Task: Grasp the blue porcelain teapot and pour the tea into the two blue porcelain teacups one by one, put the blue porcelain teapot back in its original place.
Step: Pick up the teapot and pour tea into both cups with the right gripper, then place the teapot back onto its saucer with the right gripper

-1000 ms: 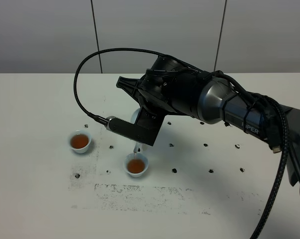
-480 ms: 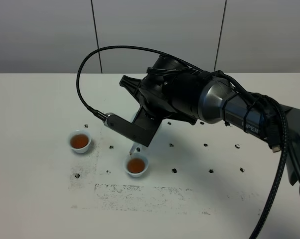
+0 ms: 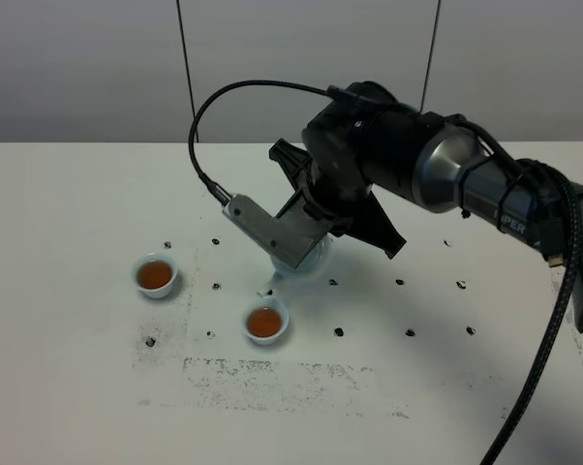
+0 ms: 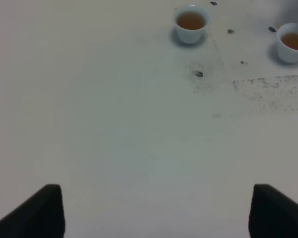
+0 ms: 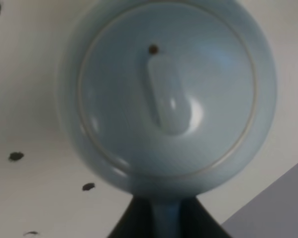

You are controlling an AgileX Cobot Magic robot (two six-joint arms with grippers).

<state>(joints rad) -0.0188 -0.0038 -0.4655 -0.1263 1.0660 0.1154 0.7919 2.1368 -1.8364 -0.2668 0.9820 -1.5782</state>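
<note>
The blue porcelain teapot (image 5: 164, 94) fills the right wrist view from above, with its domed lid and knob. My right gripper (image 5: 165, 220) is shut on its loop handle. In the high view only a pale part of the teapot (image 3: 309, 262) shows under the black wrist, near the table and behind the cups. The two blue porcelain teacups hold amber tea: one at the left (image 3: 156, 275), one nearer the front (image 3: 265, 322). Both show in the left wrist view, the left one (image 4: 190, 22) and the near one (image 4: 292, 42). My left gripper (image 4: 161, 213) is open, empty and far from them.
The white table (image 3: 69, 387) has small dark dots and a scuffed grey patch (image 3: 272, 373) in front of the cups. A black cable (image 3: 209, 126) loops above the right arm. The right arm (image 3: 485, 194) reaches in from the right edge.
My right arm has swung back and to the right with the teapot, away from above the near cup, and the teapot has come back level. The cups have not moved.
</note>
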